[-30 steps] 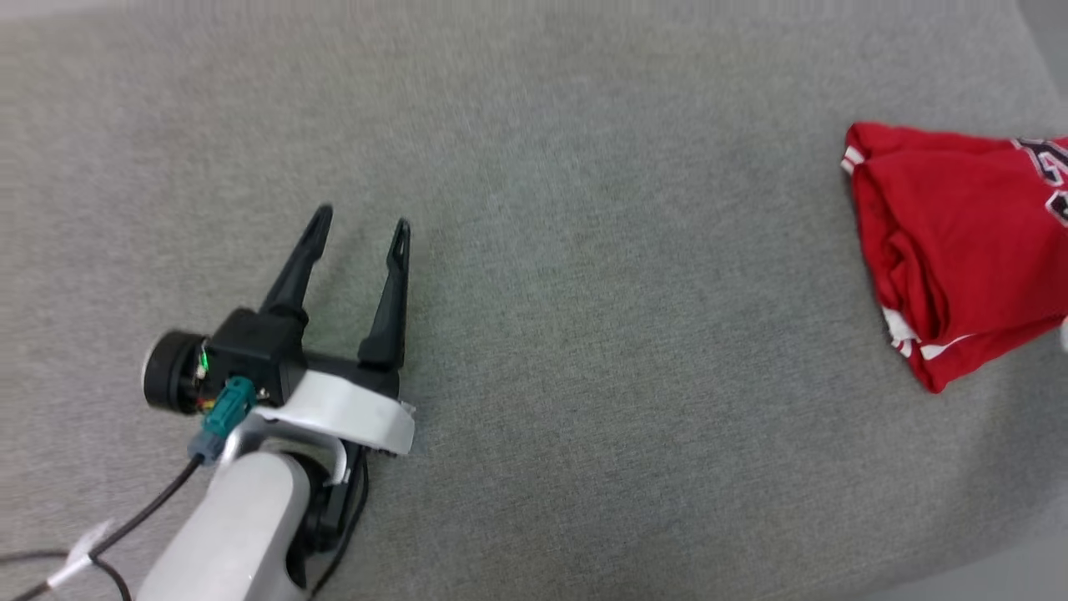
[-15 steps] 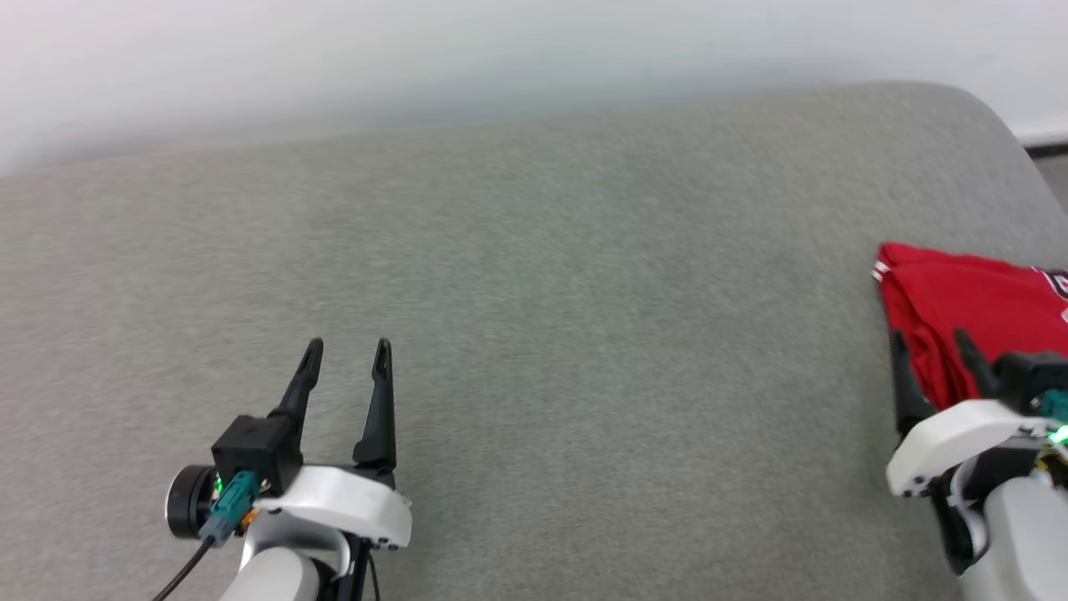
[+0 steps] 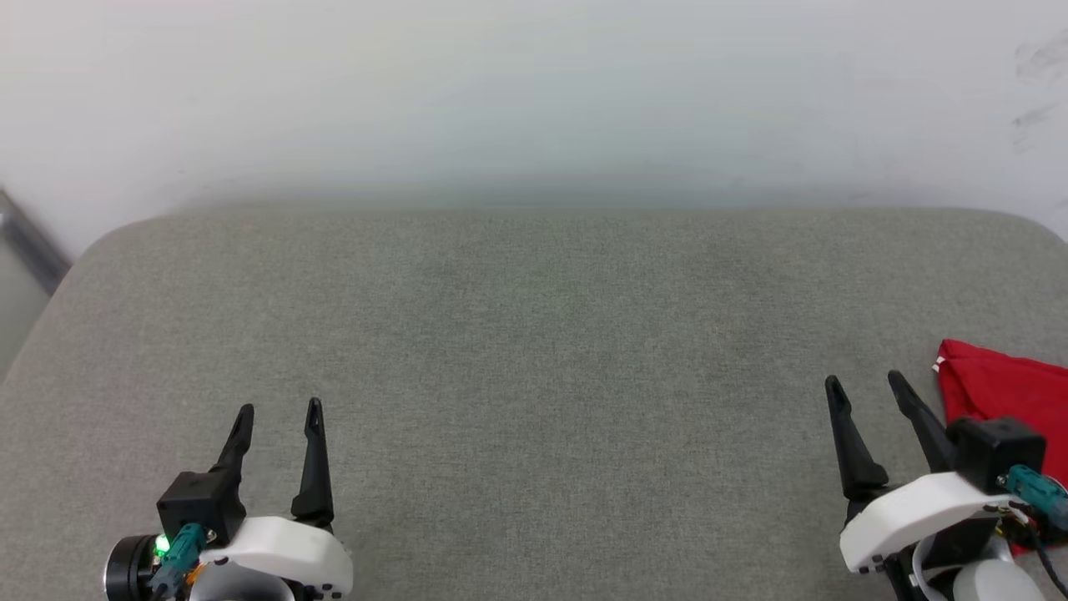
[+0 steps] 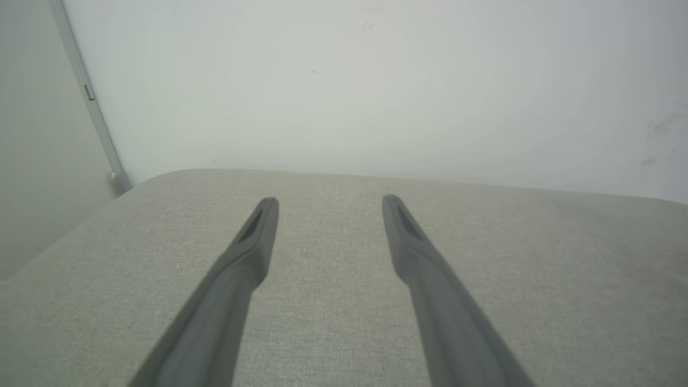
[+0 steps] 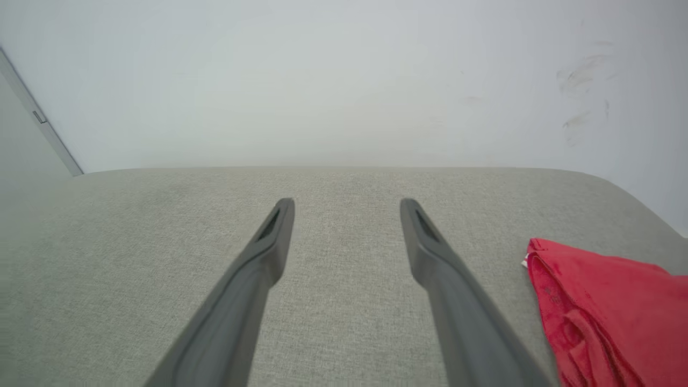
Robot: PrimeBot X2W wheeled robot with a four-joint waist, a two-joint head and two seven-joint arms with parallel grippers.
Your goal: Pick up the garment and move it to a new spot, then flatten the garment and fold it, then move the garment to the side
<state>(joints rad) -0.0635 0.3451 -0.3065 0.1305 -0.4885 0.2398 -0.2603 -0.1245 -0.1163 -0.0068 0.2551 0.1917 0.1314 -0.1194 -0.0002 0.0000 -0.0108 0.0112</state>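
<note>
Your left gripper (image 3: 278,406) and right gripper (image 3: 863,380) show jaws wide apart, empty. The soft red jersey garment (image 3: 1005,392) lies at four o'clock on the grey fabric surface (image 3: 534,334), seemingly folded and set aside; next, just verify its placement.

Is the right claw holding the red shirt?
No, the red shirt lies on the grey cushion beside the right claw, which is open and empty.
</note>
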